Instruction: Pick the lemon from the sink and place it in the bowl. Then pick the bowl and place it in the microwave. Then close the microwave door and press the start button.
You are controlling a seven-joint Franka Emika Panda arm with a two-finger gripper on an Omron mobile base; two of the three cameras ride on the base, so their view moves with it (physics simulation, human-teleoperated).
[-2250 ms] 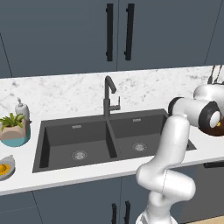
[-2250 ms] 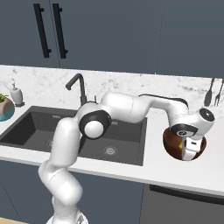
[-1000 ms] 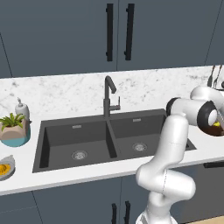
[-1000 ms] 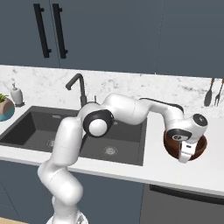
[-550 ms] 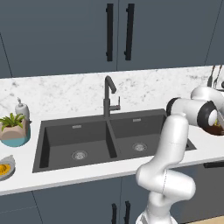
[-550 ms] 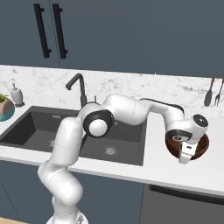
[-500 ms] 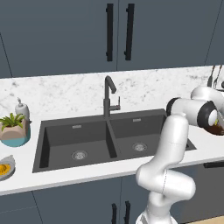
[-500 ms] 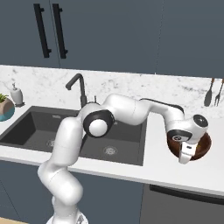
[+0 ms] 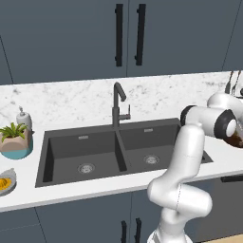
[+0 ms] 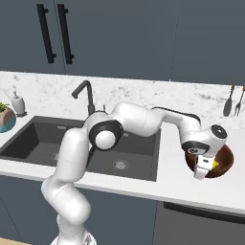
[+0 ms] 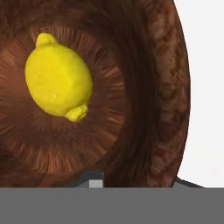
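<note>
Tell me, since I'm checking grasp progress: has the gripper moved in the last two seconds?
Yes. In the right base view the gripper has dropped lower, toward the near rim of the bowl, which has shifted slightly to the right.

Plain white countertop [image 9: 71, 102] runs beneath dark cabinets. Set into it: a dark charcoal double-basin sink [image 9: 102, 154] with a dark gooseneck faucet [image 9: 118, 102]. At the left end stand a teal plant pot [image 9: 15, 144], a white soap dispenser [image 9: 23, 118] and a shallow pale grey dish [image 9: 5, 180]. At the right end rests a deep reddish-brown wooden bowl [image 10: 225, 162].
</note>
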